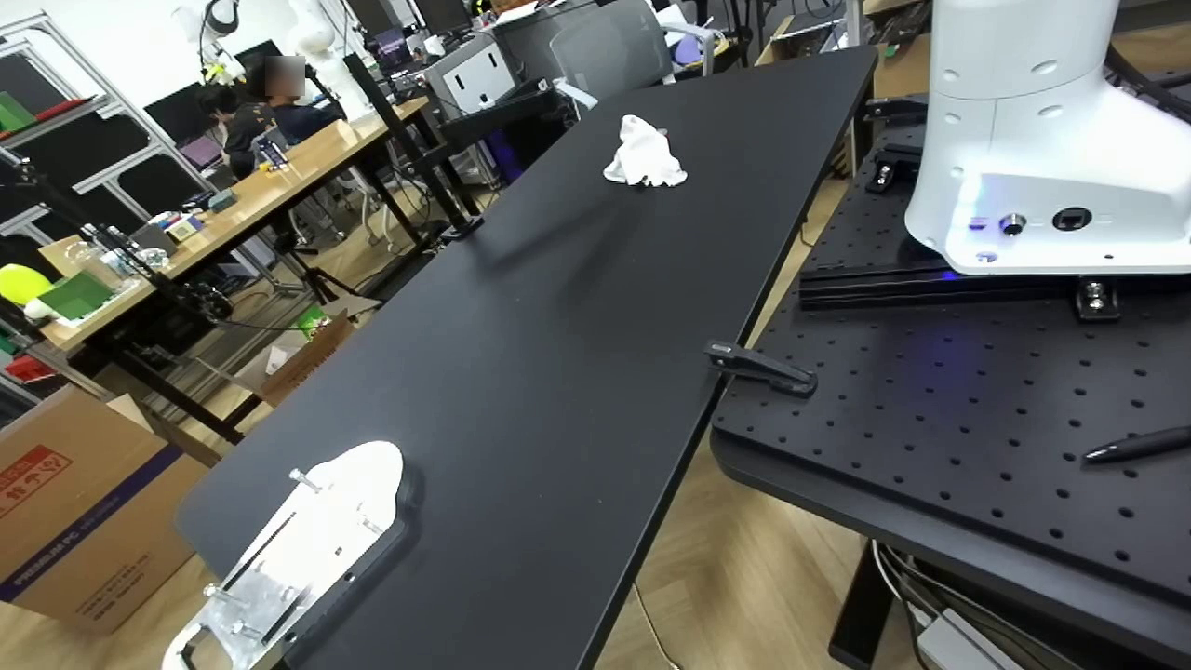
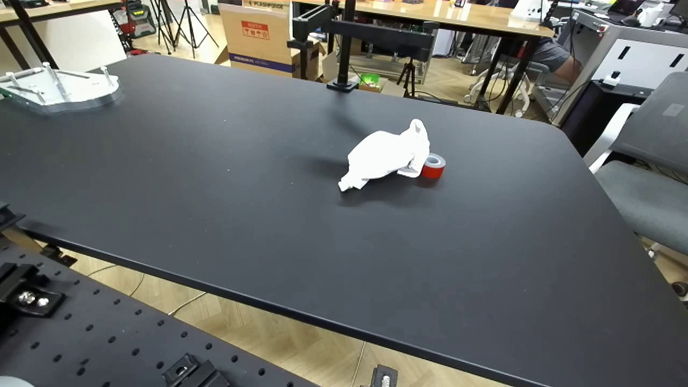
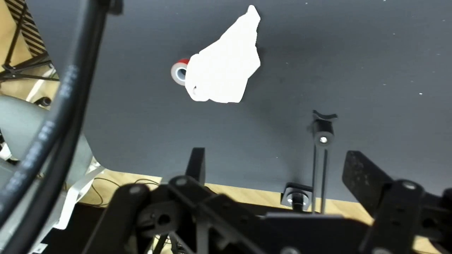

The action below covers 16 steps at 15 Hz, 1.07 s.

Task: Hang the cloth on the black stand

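The white cloth lies crumpled in a raised heap on the black table, seen in both exterior views (image 1: 645, 154) (image 2: 382, 155) and the wrist view (image 3: 226, 67). The black stand is a post with a horizontal arm at the table's edge, seen in both exterior views (image 1: 409, 140) (image 2: 384, 36) and the wrist view (image 3: 323, 135). My gripper (image 3: 276, 163) is open and empty. It shows only in the wrist view, apart from the cloth. The stand's arm appears between its fingers there, and the gripper body hides part of the stand.
A red tape roll (image 2: 433, 167) (image 3: 179, 73) sits against the cloth. A white plate with upright pegs (image 1: 326, 530) (image 2: 70, 88) lies at one table end. A grey chair (image 1: 609, 51) (image 2: 656, 140) stands beside the other end. The robot's base (image 1: 1042, 167) stands on a perforated board (image 1: 930, 391).
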Each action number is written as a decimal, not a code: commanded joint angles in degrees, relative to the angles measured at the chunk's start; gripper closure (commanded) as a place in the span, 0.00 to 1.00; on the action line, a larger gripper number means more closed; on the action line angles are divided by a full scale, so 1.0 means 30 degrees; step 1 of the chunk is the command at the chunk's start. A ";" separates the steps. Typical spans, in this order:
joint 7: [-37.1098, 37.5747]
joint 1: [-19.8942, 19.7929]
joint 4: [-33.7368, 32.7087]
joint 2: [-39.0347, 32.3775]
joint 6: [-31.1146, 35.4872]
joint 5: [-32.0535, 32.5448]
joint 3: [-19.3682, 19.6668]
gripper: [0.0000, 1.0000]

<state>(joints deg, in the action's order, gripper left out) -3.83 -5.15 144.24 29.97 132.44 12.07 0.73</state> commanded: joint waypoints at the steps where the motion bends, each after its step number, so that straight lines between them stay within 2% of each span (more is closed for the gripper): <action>1: -0.1104 -0.0924 0.0038 -0.1430 0.1175 0.0612 0.1572 0.00; 3: -0.1413 -0.1359 -0.0201 -0.2307 0.1074 0.0279 0.2256 0.00; 4: -0.1327 -0.1045 0.0118 -0.1535 0.0926 0.0197 0.1878 0.00; 9: -0.1491 -0.1041 0.0098 -0.1887 0.1030 0.0189 0.1901 0.00; 13: -0.1576 -0.1383 -0.0648 -0.4014 0.1263 0.0178 0.2400 0.00; 16: -0.2733 -0.1410 -0.1372 -0.6142 0.1611 0.0129 0.3008 0.00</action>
<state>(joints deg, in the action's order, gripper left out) -9.21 -9.21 144.05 18.49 136.59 12.52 8.14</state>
